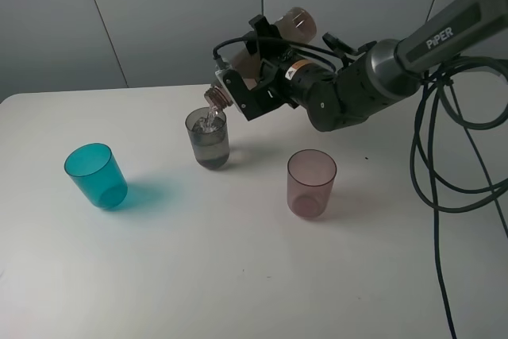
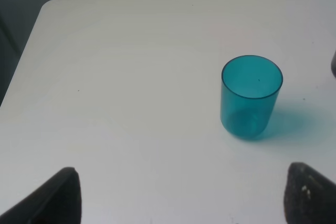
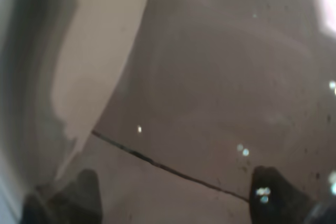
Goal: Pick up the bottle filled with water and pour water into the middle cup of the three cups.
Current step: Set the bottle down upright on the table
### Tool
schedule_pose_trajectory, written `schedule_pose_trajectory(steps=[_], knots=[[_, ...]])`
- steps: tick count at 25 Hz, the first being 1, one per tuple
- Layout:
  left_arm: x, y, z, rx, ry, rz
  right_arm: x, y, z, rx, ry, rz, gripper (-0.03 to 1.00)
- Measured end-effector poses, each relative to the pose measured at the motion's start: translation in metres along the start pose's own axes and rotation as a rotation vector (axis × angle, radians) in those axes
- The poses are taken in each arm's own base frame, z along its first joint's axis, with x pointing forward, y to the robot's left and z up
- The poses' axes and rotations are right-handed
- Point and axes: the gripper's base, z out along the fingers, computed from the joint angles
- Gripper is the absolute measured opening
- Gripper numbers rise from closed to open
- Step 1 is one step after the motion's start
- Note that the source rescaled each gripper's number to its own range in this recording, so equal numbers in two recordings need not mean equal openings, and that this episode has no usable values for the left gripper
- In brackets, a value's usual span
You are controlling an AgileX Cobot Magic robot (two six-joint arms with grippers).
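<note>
The white counter (image 1: 238,275) is lying under the right arm (image 1: 373,77), which is reaching in toward the middle. The left hand (image 2: 181,198) is hanging wide open, gripping nothing, near the teal cup (image 1: 95,176). The right hand (image 1: 255,89) is clamping shut around the smoky bottle (image 1: 297,23), holding it tipped neck-down just above the middle cup (image 1: 209,144), the grey one standing between the teal cup and the pink cup (image 1: 311,184). Pouring appears to be under way, a thin stream (image 1: 210,121) falling into the partly filled tumbler. Next, the bottle is probably needing righting before the cup overflows.
</note>
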Motion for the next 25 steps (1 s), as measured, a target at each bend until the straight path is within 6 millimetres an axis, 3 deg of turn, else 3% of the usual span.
schedule_pose_trajectory(steps=[16, 25], knots=[[0.0, 0.0, 0.0, 0.0, 0.0, 0.0, -0.0047, -0.0099, 0.0006, 0.097, -0.049, -0.135, 0.01], [0.0, 0.0, 0.0, 0.0, 0.0, 0.0, -0.005, -0.0102, 0.0005, 0.099, -0.056, -0.065, 0.01]])
